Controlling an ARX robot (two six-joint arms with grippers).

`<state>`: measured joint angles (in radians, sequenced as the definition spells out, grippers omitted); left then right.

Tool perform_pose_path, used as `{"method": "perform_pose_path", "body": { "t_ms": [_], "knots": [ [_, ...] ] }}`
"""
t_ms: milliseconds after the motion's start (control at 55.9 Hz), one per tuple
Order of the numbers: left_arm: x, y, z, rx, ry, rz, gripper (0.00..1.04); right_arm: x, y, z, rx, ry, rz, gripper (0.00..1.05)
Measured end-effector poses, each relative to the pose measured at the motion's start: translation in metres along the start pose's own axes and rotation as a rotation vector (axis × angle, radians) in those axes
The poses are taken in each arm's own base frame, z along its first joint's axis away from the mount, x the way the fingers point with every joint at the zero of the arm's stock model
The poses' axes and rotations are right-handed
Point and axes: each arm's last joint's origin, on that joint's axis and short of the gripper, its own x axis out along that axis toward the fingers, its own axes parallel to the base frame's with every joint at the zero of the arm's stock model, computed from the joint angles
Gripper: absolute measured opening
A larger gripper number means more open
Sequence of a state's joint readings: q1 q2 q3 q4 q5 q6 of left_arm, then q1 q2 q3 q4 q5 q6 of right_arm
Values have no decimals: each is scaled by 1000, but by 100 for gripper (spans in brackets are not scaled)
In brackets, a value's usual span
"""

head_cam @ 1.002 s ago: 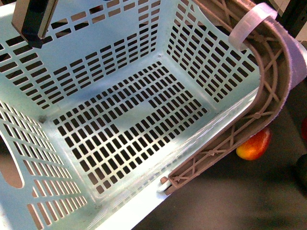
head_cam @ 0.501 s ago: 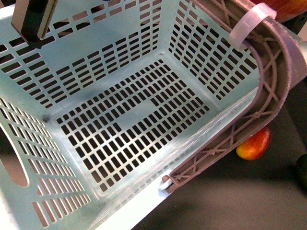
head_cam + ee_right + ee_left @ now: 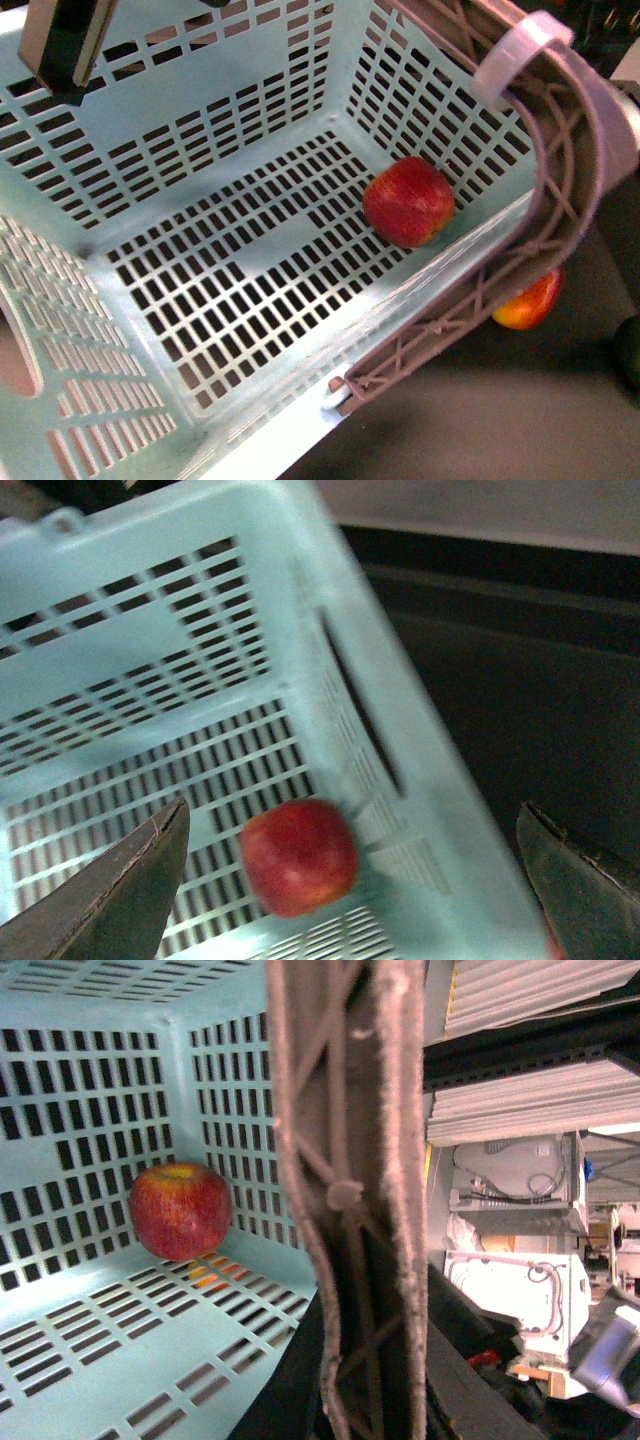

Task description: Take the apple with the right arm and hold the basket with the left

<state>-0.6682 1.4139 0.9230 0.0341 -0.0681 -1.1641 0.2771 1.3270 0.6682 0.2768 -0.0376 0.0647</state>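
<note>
Apple (image 3: 408, 201): rests on the basket (image 3: 200, 90) floor near a far corner, straight ahead of the right gripper (image 3: 350, 808), jaws wide apart and empty (left gripper's state cannot be told).

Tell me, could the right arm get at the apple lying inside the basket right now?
Probably yes. The right tool hangs open over the apple, the basket has no lid, and its handle arches off to one side, so nothing seems to block a straight descent.
</note>
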Motion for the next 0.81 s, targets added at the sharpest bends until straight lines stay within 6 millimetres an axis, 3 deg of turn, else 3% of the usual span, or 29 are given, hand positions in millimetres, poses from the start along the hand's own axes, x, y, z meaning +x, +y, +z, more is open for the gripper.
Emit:
{"method": "perform_pose_path", "body": {
  "t_ms": [251,465,609,805],
  "knots": [
    [0,0,0,9,-9,3,8,-61,-39,6,40,-71,-243,96],
    [0,0,0,6,2,-2,8,-69,-40,8,32,-106,-262,95],
    [0,0,0,5,-2,0,8,-73,-41,-12,2,-337,-291,73],
    [0,0,0,8,-8,3,8,-90,-47,-38,-13,-385,-281,42]
  ]
}}
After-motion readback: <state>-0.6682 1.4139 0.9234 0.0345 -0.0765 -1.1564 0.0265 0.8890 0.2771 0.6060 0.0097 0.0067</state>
